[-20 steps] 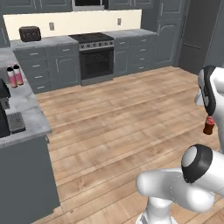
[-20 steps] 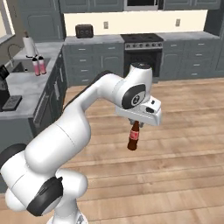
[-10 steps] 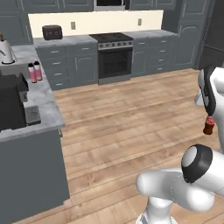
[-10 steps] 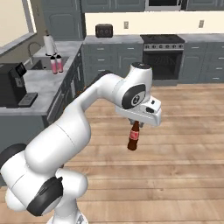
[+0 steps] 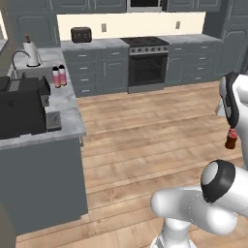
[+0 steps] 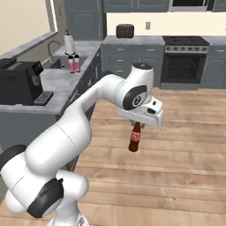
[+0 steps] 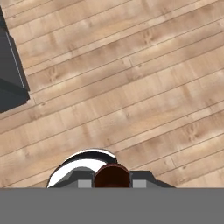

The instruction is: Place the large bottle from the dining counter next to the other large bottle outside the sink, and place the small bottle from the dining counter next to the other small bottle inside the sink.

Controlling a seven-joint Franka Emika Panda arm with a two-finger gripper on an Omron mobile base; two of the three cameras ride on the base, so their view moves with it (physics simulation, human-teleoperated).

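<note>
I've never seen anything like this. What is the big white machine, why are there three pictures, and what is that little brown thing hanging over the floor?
The white machine is a robot arm on a base that drives around a computer-drawn kitchen. Two pictures come from cameras riding on the base, behind the arm to its left and right. The third comes from a camera on the hand itself, looking down at the wooden floor. The brown thing is a small cola-style bottle, held by its neck in the fingers and hanging upright above the floor. On the grey counter stand a black coffee machine, two pink bottles and a sink tap.
</note>
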